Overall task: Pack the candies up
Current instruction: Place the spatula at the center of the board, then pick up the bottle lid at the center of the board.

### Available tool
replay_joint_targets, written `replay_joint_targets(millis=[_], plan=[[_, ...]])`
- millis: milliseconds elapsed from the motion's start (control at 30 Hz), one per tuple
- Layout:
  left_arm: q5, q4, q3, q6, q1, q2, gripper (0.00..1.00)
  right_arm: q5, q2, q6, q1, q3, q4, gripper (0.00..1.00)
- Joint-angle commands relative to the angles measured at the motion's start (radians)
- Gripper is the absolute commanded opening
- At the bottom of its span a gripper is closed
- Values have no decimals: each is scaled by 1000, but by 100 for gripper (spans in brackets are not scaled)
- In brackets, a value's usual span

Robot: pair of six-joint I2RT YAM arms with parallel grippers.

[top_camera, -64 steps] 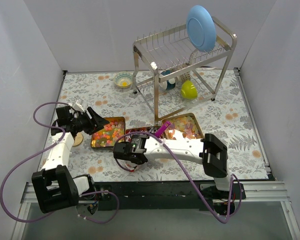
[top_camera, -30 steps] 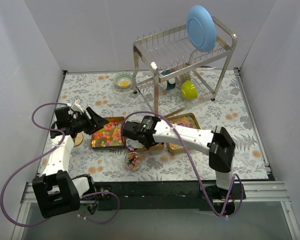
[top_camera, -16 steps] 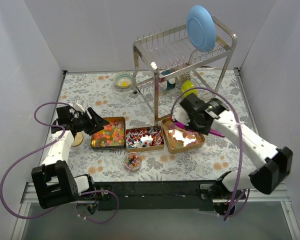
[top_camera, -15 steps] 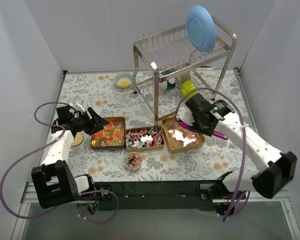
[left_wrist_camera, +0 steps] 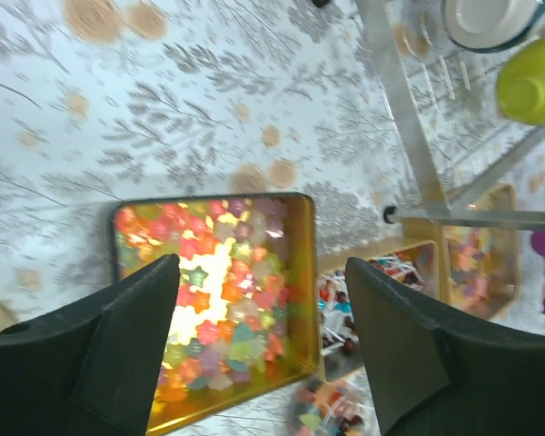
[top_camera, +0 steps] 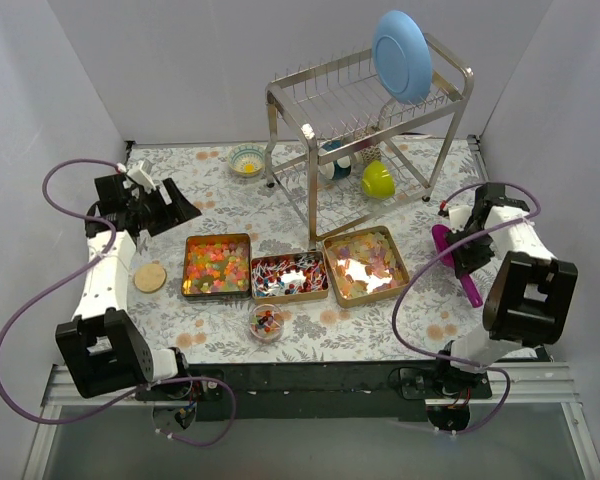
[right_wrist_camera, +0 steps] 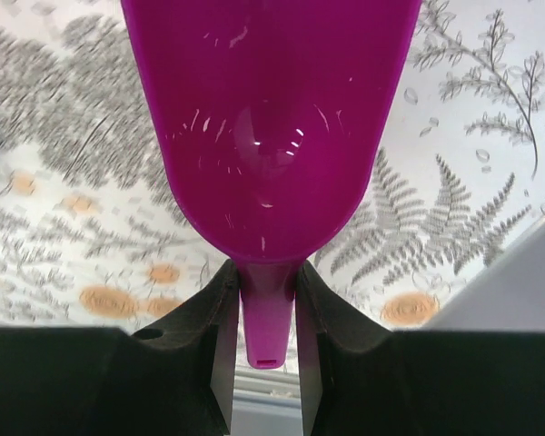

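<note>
Moved: the right arm has swung from the trays out to 3 o'clock; the left arm drew back to 10 o'clock.
Right fingers (right_wrist_camera: 195, 336): clamped on the handle of the magenta scoop (right_wrist_camera: 268, 118), probably to park it.
Left fingers (left_wrist_camera: 127, 345): apart, holding nothing.
Candies (top_camera: 215, 266): in three gold trays (top_camera: 217, 238) at centre; some are in the glass bowl (top_camera: 251, 322) at 6 o'clock.
Right wrist only: the scoop is empty.

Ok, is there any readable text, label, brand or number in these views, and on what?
No text can be read in any view.
The wrapped candies: any print is too small to tell.
The scoop and the plate: plain, no marking shows.
</note>
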Motion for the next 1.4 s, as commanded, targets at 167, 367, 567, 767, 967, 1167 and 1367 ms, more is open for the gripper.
replay_joint_targets(millis=[167,367,567,767,967,1167,1367], plan=[[-231,-99,55,257,125,124,98,-61,164,86,-32,38,246,1],[-233,-246,193,455,254,266,98,-81,236,104,-33,73,256,25],[-294,-323,225,569,271,355,98,-159,221,167,-32,93,221,70],[-372,-315,193,529,271,415,98,-251,158,211,-30,106,190,98],[-387,-252,95,513,268,441,98,-289,118,222,-21,113,185,98],[-352,-210,25,494,262,426,98,-282,104,207,-18,92,179,98],[-364,-156,-11,431,236,438,98,-302,104,202,-13,67,179,98]])
